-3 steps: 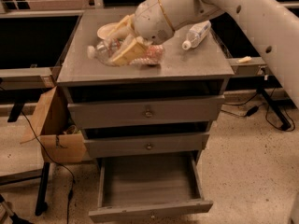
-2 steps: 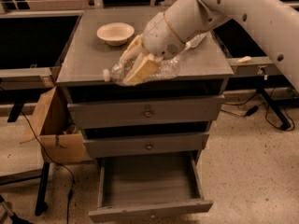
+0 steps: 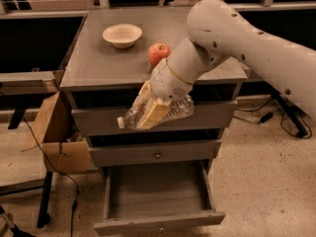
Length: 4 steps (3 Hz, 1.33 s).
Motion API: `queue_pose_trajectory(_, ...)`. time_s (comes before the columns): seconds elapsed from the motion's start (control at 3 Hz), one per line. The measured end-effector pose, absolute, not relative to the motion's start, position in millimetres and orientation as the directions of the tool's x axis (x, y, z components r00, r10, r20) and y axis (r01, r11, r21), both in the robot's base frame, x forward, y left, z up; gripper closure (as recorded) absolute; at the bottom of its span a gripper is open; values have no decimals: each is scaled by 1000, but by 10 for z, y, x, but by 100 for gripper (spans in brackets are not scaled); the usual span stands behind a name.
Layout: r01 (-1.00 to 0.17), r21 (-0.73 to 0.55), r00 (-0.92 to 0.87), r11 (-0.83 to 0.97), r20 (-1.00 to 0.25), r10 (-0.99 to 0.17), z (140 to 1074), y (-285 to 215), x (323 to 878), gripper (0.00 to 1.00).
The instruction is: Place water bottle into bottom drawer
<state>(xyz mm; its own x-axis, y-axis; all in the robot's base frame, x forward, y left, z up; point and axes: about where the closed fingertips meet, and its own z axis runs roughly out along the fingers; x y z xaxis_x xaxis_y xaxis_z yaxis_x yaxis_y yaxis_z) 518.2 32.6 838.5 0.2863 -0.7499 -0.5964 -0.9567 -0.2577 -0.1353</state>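
Observation:
My gripper [image 3: 148,111] is shut on the water bottle [image 3: 178,110], a clear crinkled plastic bottle held sideways with its cap pointing left. I hold it in the air in front of the top drawer, off the cabinet top. The bottom drawer [image 3: 157,222] is pulled open below it, a shallow grey tray with nothing inside. My white arm [image 3: 247,48] reaches in from the upper right and hides the right part of the cabinet top.
A red apple [image 3: 158,52] and a cream bowl [image 3: 122,34] sit on the cabinet top [image 3: 98,63]. The middle drawer [image 3: 157,154] is closed. An open cardboard box [image 3: 57,137] stands to the left of the cabinet. Cables lie on the floor at the right.
My gripper has carried the water bottle off the cabinet top, forward and down, to in front of the top drawer. The apple and bowl now show on the top.

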Motion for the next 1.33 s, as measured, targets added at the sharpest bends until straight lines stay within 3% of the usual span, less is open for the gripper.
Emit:
queue_pose_trajectory(1.0,-951,-118,295,-285,-619,-728,7986,297,5186,100)
queue_pose_trajectory(1.33,-966,-44,219,-255,-665,-714,6873,79,5074,100)
